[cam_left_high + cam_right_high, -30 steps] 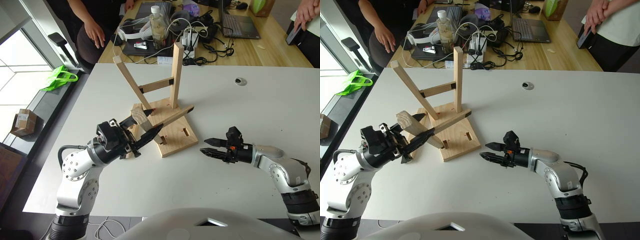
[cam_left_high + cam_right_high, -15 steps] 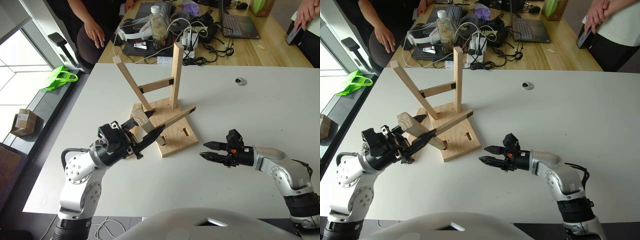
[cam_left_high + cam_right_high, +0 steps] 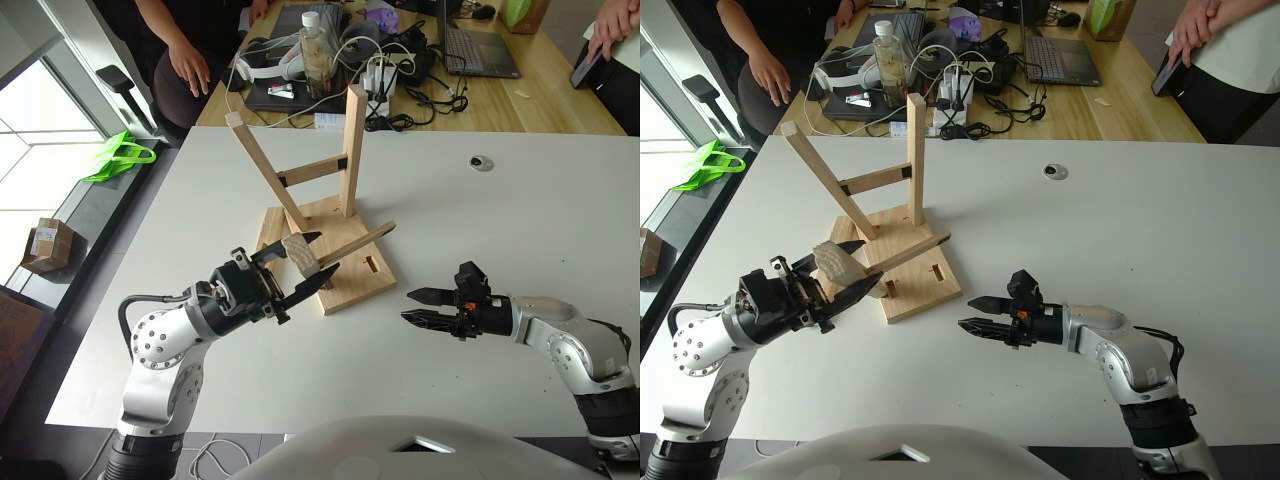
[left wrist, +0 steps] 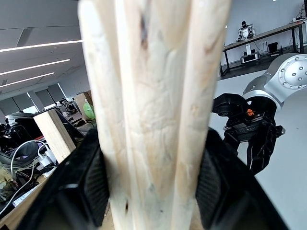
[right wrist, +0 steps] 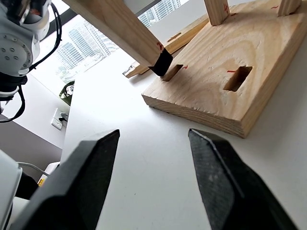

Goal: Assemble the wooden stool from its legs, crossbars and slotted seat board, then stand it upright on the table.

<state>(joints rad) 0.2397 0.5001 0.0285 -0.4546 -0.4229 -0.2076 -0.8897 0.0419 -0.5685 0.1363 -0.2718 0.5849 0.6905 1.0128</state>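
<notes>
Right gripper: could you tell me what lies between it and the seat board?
Bare table separates right gripper from seat board, as the left eye view shows.

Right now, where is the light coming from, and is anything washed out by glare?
Left eye view: daylight enters by the window on the robot's left; the white table is evenly lit, shadows faint. Right wrist view: the window beyond the seat board is glaringly bright. Left wrist view: ceiling light strips glow behind the wooden leg.

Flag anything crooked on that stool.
The leaning leg tilts sharply to the robot's left off the seat board, while the upright leg stands straight; their crossbar slants. The left pincer grips a loose leg.
</notes>
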